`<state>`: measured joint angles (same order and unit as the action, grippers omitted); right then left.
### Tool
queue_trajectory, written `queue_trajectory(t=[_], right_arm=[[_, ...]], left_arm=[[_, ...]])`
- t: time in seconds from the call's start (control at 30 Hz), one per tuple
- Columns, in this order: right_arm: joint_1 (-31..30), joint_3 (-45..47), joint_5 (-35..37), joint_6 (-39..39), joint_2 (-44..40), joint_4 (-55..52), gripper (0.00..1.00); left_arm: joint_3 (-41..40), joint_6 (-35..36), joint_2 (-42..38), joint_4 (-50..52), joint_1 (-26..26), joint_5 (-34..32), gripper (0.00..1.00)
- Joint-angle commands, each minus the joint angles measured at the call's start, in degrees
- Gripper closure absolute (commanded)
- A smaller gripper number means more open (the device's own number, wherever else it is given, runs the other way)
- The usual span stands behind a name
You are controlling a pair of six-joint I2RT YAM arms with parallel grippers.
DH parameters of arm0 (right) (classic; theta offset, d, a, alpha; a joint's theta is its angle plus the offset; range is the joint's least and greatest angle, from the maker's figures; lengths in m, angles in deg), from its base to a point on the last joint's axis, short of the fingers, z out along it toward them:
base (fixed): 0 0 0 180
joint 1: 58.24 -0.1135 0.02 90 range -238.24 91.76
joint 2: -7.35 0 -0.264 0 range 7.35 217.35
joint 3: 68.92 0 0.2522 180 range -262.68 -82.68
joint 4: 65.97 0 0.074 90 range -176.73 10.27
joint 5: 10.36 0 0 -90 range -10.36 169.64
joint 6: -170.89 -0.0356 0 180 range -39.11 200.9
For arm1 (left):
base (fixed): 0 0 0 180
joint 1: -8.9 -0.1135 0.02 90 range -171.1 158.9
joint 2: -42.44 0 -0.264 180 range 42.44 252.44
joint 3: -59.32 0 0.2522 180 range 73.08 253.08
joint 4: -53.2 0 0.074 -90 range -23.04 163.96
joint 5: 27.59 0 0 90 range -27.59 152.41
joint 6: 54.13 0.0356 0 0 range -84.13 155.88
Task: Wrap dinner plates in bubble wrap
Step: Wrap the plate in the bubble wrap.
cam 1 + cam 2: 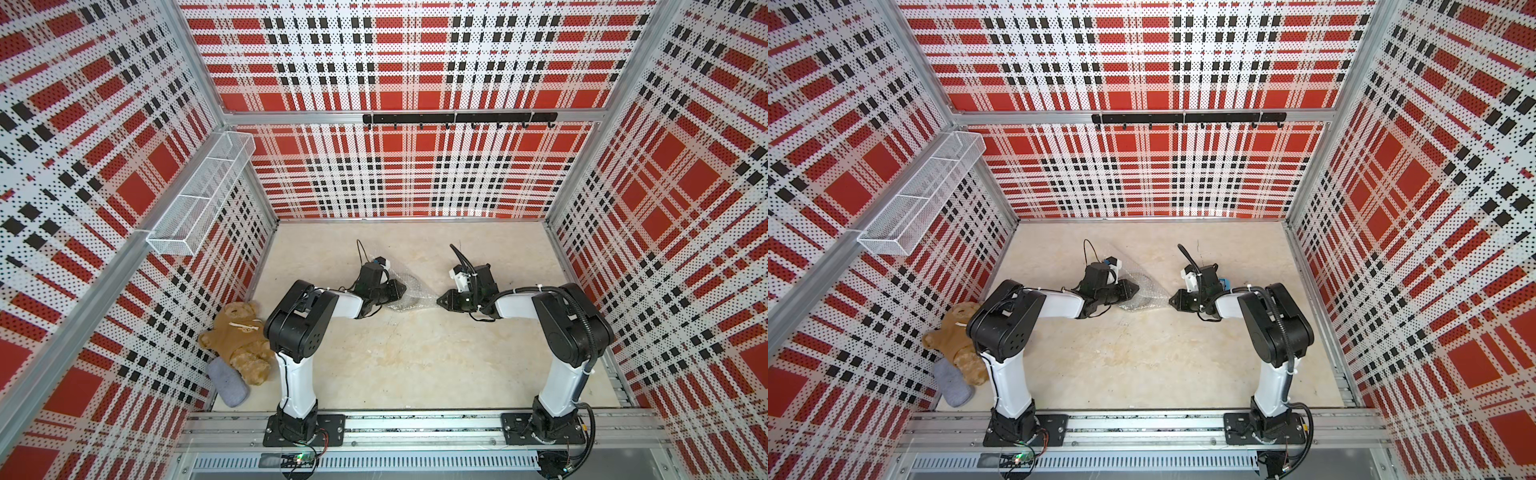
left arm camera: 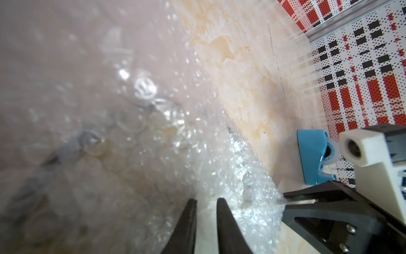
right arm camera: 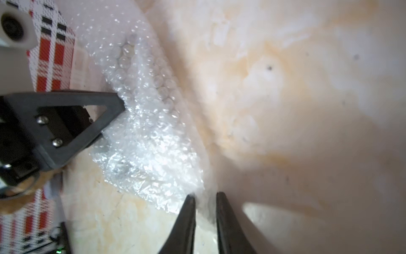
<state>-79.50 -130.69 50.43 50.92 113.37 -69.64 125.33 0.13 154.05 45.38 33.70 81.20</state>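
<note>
Stretching across the bench (image 1: 395,365) as a crumpled bundle, the bubble wrap (image 1: 409,291) has its long axis running from the left pincer (image 2: 206,203) to the right pincer (image 3: 205,196). It is broad at the left end and tapers to a point that aims toward the blue tape dispenser (image 2: 312,158). The bundle lies near that dispenser, with the right pincer between the two; the left pincer is on the bundle's side away from the dispenser. Both pincers are clenched on the film, the left on the broad end and the right on the pointed corner. Whether the dinner plate sits inside cannot be told: only dark, blurred streaks show through the plastic in the left wrist view. From above, the right wrist covers most of the dispenser.
</note>
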Motion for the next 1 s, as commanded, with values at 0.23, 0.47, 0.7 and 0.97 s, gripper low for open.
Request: queue_trajectory(t=[0.23,0.47,0.7,0.97], right_arm=[[-4.7,-4.0,-8.5,-8.3,-3.6,6.7,1.0],[-8.0,-8.9,-12.0,-19.0,3.5,20.9,1.0],[-9.8,-16.5,-3.4,-15.8,10.7,11.0,1.0],[-11.4,-23.9,10.6,-10.9,17.4,-11.3,1.0]], left_arm=[[-1.5,3.2,5.7,10.0,1.9,-5.6,0.81],[-0.6,4.1,6.9,10.4,2.8,-6.2,0.82],[0.0,5.2,7.1,10.1,2.9,-4.2,0.82],[-0.8,4.4,0.8,9.1,1.5,1.0,0.81]])
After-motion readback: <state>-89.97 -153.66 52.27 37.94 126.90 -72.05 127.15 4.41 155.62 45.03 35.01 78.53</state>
